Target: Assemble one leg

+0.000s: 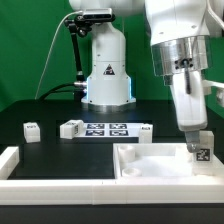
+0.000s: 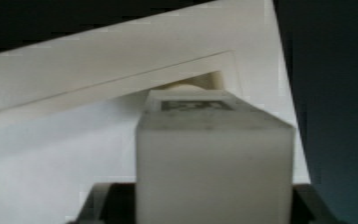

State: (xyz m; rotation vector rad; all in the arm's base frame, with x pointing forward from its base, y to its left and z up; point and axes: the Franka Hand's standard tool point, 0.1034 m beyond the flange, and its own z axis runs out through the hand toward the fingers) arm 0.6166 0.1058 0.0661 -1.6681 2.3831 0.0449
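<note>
We've got the jaws [image 1: 199, 150] clamped on the leg [image 1: 201, 152], lower right of frame, held upright w/ tag facing out, low over the tray part's [image 1: 150, 168] corner, prob to line it up w/ the socket; spare legs [image 1: 31, 131] on bench [image 1: 60, 150]

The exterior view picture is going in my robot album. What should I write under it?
The robot's gripper holds a tagged white leg over the corner of the big white tray-like part.

My robotics lab: green backdrop [image 1: 25, 50], black table [image 1: 50, 148], tagged marker board [image 1: 108, 128], Franka arm [image 1: 180, 50].
</note>
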